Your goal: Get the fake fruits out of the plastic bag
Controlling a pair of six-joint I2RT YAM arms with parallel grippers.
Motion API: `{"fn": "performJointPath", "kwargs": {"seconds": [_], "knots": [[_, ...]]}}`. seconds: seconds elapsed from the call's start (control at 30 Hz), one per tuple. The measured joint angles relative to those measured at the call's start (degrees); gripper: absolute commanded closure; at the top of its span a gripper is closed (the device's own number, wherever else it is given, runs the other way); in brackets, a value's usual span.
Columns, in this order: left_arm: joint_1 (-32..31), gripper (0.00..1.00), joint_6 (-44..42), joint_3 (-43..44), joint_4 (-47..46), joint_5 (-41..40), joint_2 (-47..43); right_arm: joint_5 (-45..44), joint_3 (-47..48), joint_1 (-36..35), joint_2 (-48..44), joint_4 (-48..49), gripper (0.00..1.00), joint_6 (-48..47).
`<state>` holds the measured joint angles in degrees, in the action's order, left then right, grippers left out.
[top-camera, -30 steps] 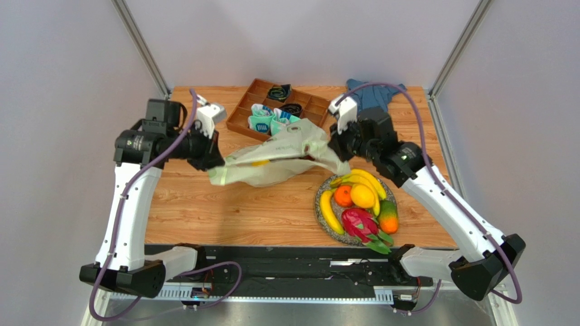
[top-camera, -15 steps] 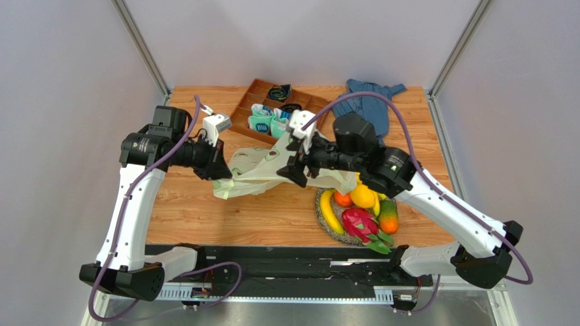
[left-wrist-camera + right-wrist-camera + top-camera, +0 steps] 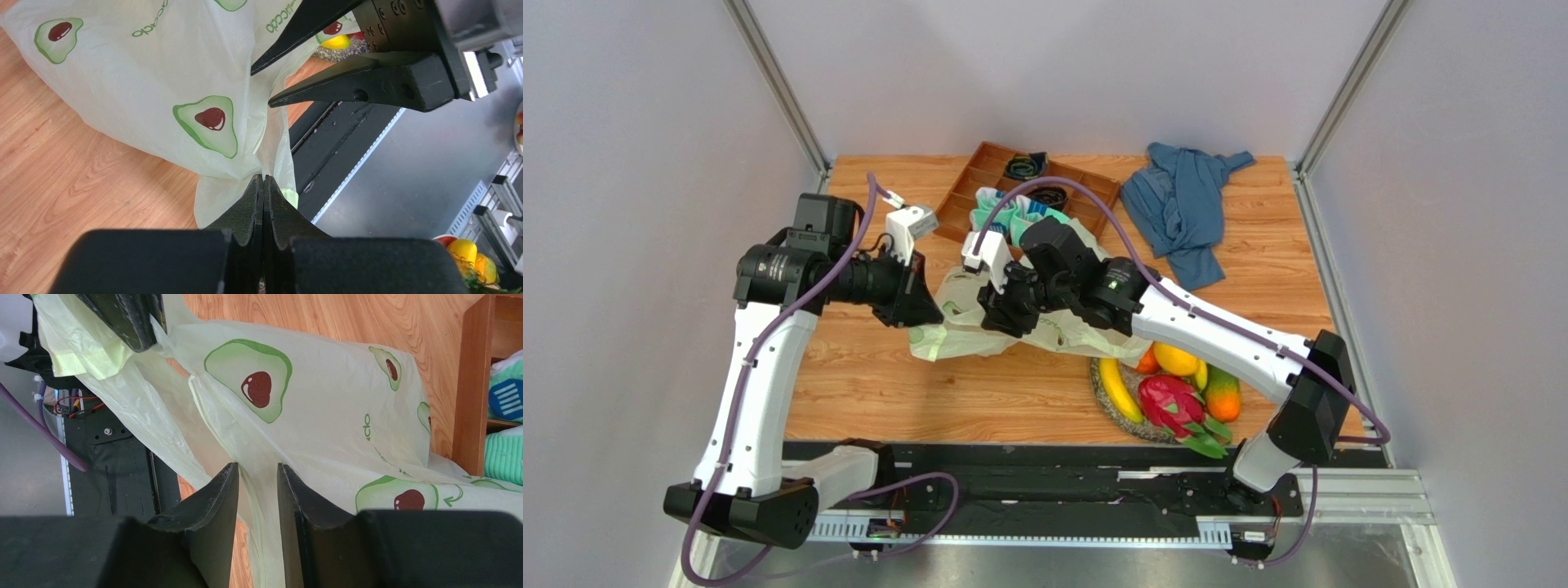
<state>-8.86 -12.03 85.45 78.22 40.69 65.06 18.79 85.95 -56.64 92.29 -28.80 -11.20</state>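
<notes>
**Hands.** Left hand (image 3: 263,181) is clamped shut on a pinch of film at the bag's (image 3: 141,79) 9 o'clock end. This lifts that end off the tabletop (image 3: 867,386), and the film hangs loose and creased around the pinch. Right hand (image 3: 256,468) sits just beside it toward 3 o'clock. Its jaws are narrowly parted and straddle a twisted fold of the bag. The pads flank the fold but do not visibly press it, so I log this hand as not yet gripping.

**Bag.** It lies mid-tabletop, stretched between the two hands, with the rest slumped flat toward 3 o'clock. It looks limp, with no bulge in the top view. Whether anything is left inside I cannot tell, as the film is only translucent.

**Fruits.** The fruits (image 3: 1173,390) are piled on a plate (image 3: 1133,428) at 4 o'clock of the tabletop, partly under the right forearm. Bananas, orange, dragon fruit and mango can be made out (grapes not picked out).

**Others.** A tray (image 3: 955,208) holding socks (image 3: 1008,221) is at 12 o'clock, and a blue garment (image 3: 1179,202) is at 2 o'clock. Neither is touched by a hand.

**Judgement.**
- The left pinch acts as an anchor, so the right hand can take a second hold close by and spread or upend the bag.
- The task appears nearly done, with a shake-out check remaining.
- Risk: the thin film may tear or slip if the two hands pull apart hard.
- Risk: the right forearm is low over the plate.
</notes>
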Motion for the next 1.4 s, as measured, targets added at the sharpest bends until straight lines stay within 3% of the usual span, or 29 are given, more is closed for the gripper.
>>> {"fn": "performJointPath", "kwargs": {"seconds": [0.33,0.53,0.57,0.67,0.77,0.83,0.93,1.07,1.23,1.4], "knots": [[0.0,1.00,0.3,0.0,0.0,0.3,0.0,1.2,-0.1,-0.7,0.7,1.4,0.68,-0.3],[0.0,1.00,0.4,0.0,0.0,0.8,-0.3,0.4,-0.1,-0.7,5.9,2.4,0.68,-0.2],[0.0,1.00,0.4,0.0,0.0,0.9,-0.5,-0.5,-0.1,-0.7,7.1,2.7,0.66,0.0],[0.0,1.00,0.4,0.0,-0.1,2.0,-2.2,-8.3,-0.2,-0.3,10.4,4.3,0.49,3.1],[0.0,1.00,1.4,-1.1,-0.6,3.4,-4.9,-17.4,-0.2,1.4,11.9,6.2,0.44,8.2],[0.0,1.00,2.9,-4.5,-1.7,6.1,-7.2,-21.5,0.2,3.4,11.9,7.2,0.42,11.5],[0.8,1.00,7.8,-16.3,-3.6,8.2,-11.1,-23.8,0.9,5.6,11.6,9.3,0.41,14.8],[2.2,1.00,17.3,-32.2,-7.7,3.5,-13.6,-24.5,-4.9,5.0,8.4,11.9,0.38,16.1],[2.4,1.00,25.3,-35.8,-13.2,-2.4,-11.8,-25.4,-13.7,1.7,4.8,11.8,0.30,13.4],[2.6,1.00,30.3,-35.8,-21.2,-4.5,-12.8,-21.6,-11.5,1.6,3.6,9.4,0.28,8.3]]}}
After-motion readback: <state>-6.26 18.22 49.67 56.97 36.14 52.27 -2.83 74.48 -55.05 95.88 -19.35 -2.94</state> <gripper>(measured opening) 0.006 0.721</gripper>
